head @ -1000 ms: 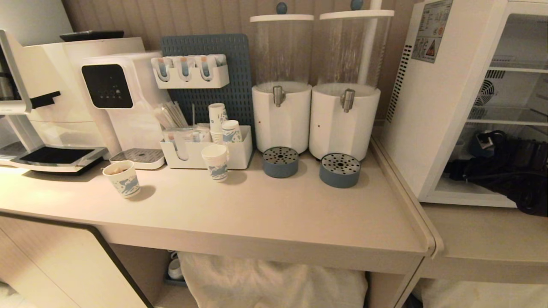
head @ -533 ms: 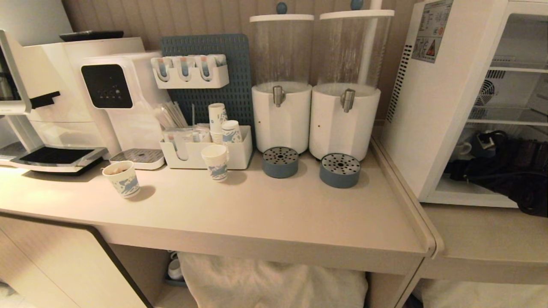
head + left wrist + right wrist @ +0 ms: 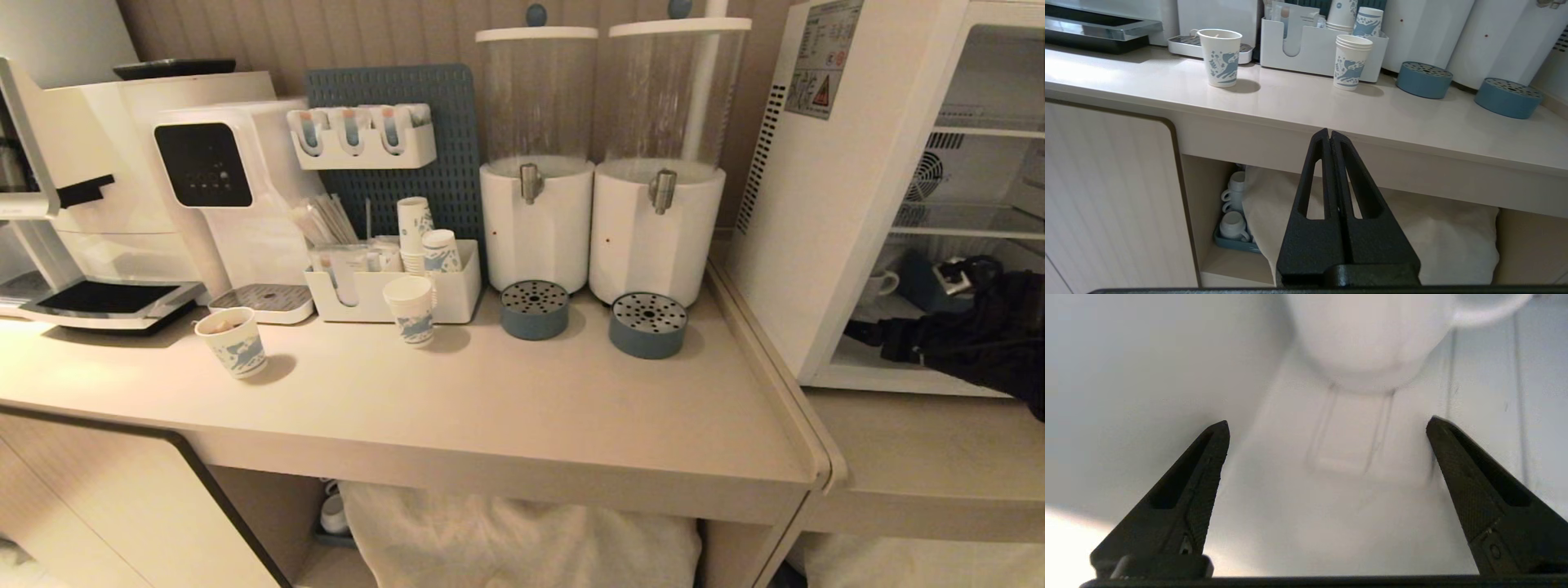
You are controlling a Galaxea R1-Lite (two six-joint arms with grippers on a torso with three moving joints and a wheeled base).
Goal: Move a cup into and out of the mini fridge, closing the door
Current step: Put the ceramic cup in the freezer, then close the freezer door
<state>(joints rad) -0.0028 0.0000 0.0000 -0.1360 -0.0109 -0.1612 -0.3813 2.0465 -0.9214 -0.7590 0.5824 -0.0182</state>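
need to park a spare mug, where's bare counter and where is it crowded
Free: the wide front strip of the counter, from the lone paper cup across to the two blue drip trays. The low ledge in front of the mini fridge is bare too. Crowded: the back row around the white organizer, and the fridge floor, with the cup and right tool.

The left gripper (image 3: 1330, 136) has two matte black, finely textured wedge-shaped fingers with long slotted cut-outs. The right gripper (image 3: 1327, 424) has matching black fingers (image 3: 1470, 482), a small screw near each base. The right arm (image 3: 971, 335) looks black.
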